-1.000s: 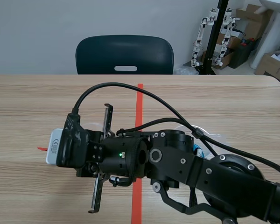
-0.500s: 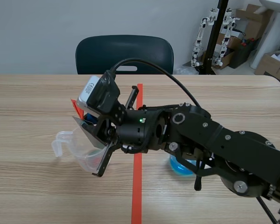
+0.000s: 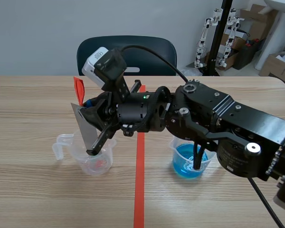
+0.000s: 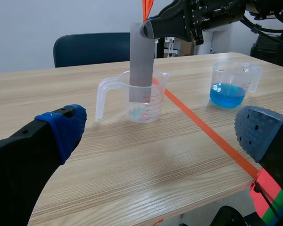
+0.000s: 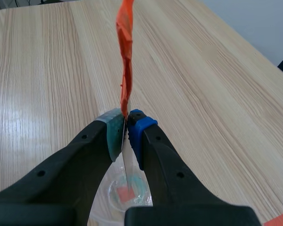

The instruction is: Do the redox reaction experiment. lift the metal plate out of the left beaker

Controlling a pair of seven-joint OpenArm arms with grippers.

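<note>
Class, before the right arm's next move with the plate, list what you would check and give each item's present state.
1. Right gripper shut on the metal plate: ok.
2. Plate's lower end above the rim of the left beaker: not ok, it hangs inside.
3. Left beaker upright: ok.
4. Blue-liquid beaker well aside from the plate: ok.
5. Left gripper open, clear of both beakers: ok.
6. Plate free of drips: cannot tell.
</note>
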